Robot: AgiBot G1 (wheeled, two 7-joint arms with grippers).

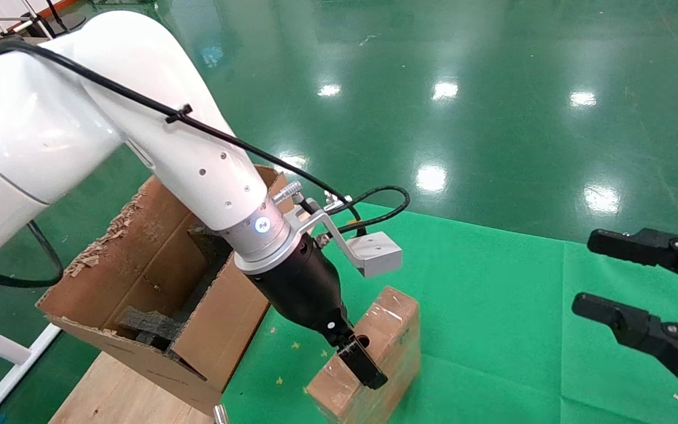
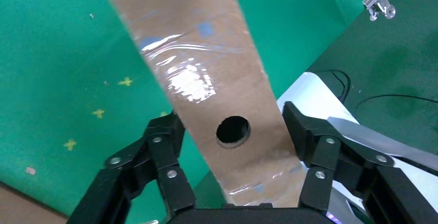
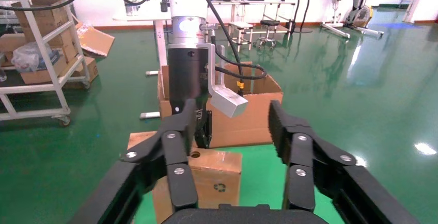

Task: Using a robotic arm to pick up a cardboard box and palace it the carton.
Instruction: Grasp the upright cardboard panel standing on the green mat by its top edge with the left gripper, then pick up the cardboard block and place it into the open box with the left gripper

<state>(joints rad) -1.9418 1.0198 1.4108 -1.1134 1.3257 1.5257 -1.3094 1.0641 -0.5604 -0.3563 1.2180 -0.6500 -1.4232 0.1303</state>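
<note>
Two grippers to see, one on each side. Left gripper (image 1: 365, 368) down low by the near edge of the counter (image 1: 492, 306), at the end of the white robotic arm (image 1: 198, 159). Closing on the cardboard box (image 1: 392, 330), with one black finger (image 2: 165, 146) by one long side and the other on the far side. Around the end of the box that has a round hole (image 2: 233, 130) in it. Box wrapped in shiny clear tape, with a little recycling mark (image 3: 220, 187) on one side. Box close to the near edge of the counter, about halfway along it, a bit tilted. Cannot tell if it rests on the green cloth or hangs just above it. Just beside the box, toward the near left corner, the big brown carton (image 1: 221, 330). Flaps up and torn along the top, dark foam pieces (image 1: 145, 324) down inside. Box outside the carton, not in it. Silver camera mount (image 1: 377, 253) sticking out from the wrist, above the box.

Right gripper (image 1: 585, 272) over by the right edge of the counter, well apart from the box. Fingers spread wide with nothing between them.
</note>
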